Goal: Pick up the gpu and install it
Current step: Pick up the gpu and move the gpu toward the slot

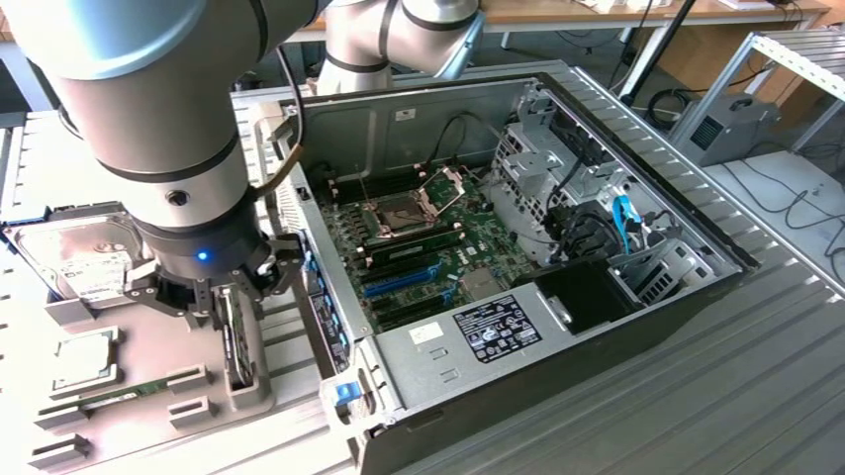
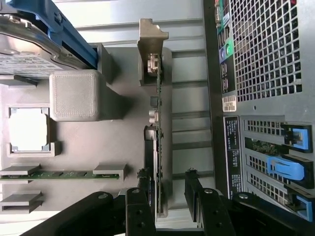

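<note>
Gpu [image 1: 240, 346] up on edge in a slot of the grey holder [image 1: 152, 341], on the desk [image 1: 739, 396] at the exterior view's left of the open computer case [image 1: 528, 247]. Right over it, gripper [image 1: 235, 302], low at the card's top edge, nothing lifted. Also on the holder: hard drive [image 1: 82, 259] and memory stick [image 1: 126, 393], both untouched.

Over to the wrist view: same card seen edge-on, silvery bracket [image 2: 152, 37] at the far end. Fingers [image 2: 147, 196] only part open, one on either side of the card, holding nothing. Nearer one tight alongside the board, touching or not too close to call; other one standing off.

Pick-up step in hand, by the look of it: lined up, grasp not made. Calls for a square, centred squeeze on that thin board, clear of the slot walls
</note>
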Robot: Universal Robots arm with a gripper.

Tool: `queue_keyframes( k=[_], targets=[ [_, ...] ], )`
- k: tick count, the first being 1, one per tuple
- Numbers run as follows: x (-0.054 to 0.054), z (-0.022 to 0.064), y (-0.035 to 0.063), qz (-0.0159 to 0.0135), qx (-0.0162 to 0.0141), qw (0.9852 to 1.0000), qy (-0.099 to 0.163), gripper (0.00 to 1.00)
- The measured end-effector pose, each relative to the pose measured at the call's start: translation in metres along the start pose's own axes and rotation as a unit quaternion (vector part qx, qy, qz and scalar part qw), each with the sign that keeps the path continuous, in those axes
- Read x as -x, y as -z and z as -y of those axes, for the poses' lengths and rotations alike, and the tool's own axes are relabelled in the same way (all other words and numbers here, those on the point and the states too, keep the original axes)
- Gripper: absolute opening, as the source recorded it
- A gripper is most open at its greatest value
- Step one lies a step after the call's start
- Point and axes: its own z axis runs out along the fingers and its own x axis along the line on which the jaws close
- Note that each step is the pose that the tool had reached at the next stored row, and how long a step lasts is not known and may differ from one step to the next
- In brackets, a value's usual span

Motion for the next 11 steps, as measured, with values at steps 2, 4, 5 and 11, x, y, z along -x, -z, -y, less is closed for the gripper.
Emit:
queue_keyframes(
  k=[2,4,5,11],
  targets=[
    [-0.001,-0.0019,-0.001,0.0,0.0,1.0,0.0,0.42],
    [-0.001,-0.0053,-0.0021,0.0,0.0,1.0,0.0,0.42],
    [-0.002,-0.007,-0.0027,0.0,0.0,1.0,0.0,0.42],
    [-0.004,-0.0147,-0.0064,0.0,0.0,1.0,0.0,0.42]
  ],
)
